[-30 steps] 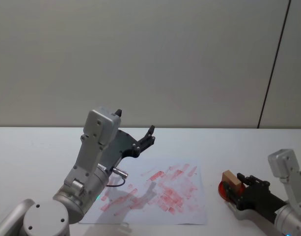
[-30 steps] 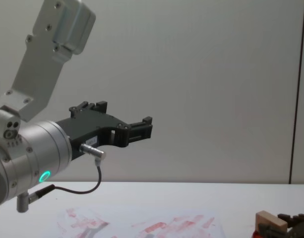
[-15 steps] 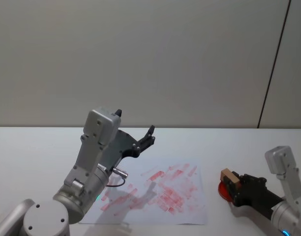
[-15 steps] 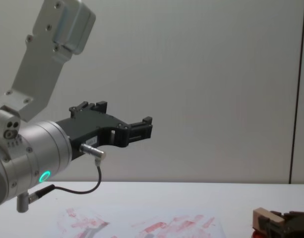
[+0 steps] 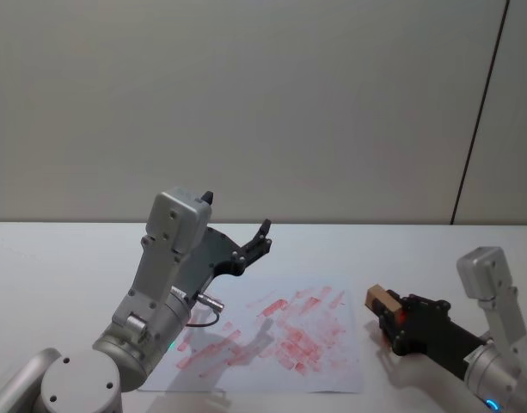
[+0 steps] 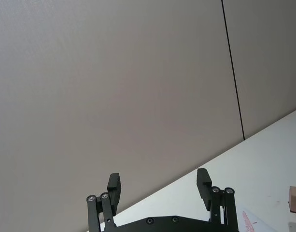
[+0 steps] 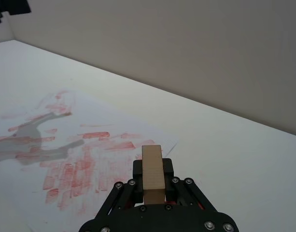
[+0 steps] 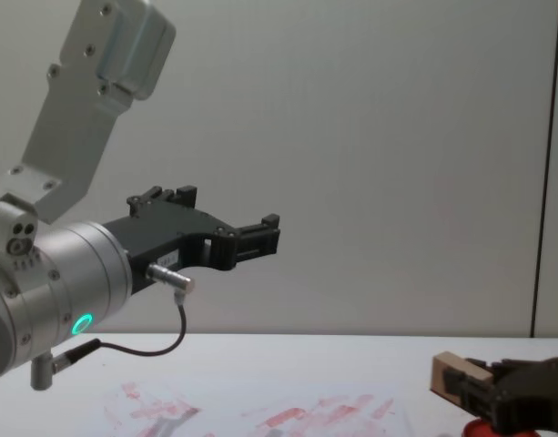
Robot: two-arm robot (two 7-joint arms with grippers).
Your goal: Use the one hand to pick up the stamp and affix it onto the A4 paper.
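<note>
My right gripper (image 5: 392,315) is shut on the stamp (image 5: 380,298), a small tan wooden block that sticks out past its black fingers. It hangs low over the table just off the right edge of the A4 paper (image 5: 272,334), a white sheet covered in red smudges. In the right wrist view the stamp (image 7: 152,174) sits upright between the fingers, with the paper (image 7: 65,140) ahead of it. My left gripper (image 5: 256,243) is raised above the paper's far left part, open and holding nothing, and its spread fingers (image 6: 114,186) point at the wall.
A round red ink pad (image 8: 493,428) lies on the white table under my right gripper. The left arm's big silver body (image 5: 160,292) stands over the paper's left side and casts a shadow on it. A grey wall closes the back.
My right gripper has moved left with the stamp, off the red ink pad and up to the paper's right edge. The left arm has not moved.
</note>
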